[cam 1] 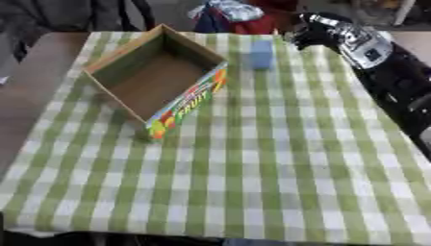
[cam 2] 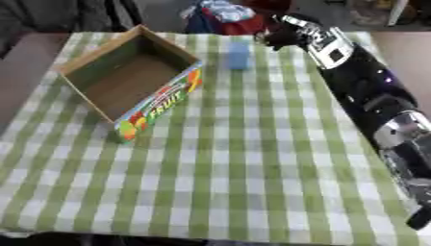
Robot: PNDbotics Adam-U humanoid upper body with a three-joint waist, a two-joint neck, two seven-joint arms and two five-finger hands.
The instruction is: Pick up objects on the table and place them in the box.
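Right robot hand (cam 2: 282, 34) at far edge, just right of blue block (cam 1: 262, 54), apart from it; fingers open, empty. Box (cam 1: 160, 77) open, far-left on surface (cam 1: 252, 168). Right eye view shows much of the forearm.

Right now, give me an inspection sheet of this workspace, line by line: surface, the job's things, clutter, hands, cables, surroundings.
Surface: table under a green and white checked cloth, lying flat.
Job's things: cardboard box with a fruit print on its near side, open top, nothing seen inside; light blue block standing on the cloth to the right of the box, apart from it.
Clutter: nothing seen on the cloth.
Hands: right hand at the far edge, just right of the block, not touching it, fingers not clear; left hand not in view.
Cables: nothing seen.
Surroundings: bundle of red and blue cloth beyond the far edge.
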